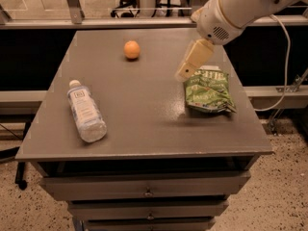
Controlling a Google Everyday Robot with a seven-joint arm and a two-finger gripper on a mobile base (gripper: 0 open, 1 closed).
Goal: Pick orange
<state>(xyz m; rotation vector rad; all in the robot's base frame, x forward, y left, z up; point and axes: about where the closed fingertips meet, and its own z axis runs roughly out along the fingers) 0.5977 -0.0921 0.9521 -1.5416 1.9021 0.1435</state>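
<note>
The small, round, matte orange fruit [132, 49] lies alone toward the far side of the grey surface [144, 114]. The beige hand [187, 67] hangs nearby; whether it is apart or together cannot be told. The fruit is probably light, firm and prone to rolling, so grip across its widest middle.

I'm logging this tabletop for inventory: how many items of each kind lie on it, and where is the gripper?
Fruit: 1, the orange
Bottles: 1, the clear water bottle
Snack bags: 1, the green snack bag
Total: 3 on the table
The gripper hangs over the bag's upper left corner, well apart from the orange.
</note>
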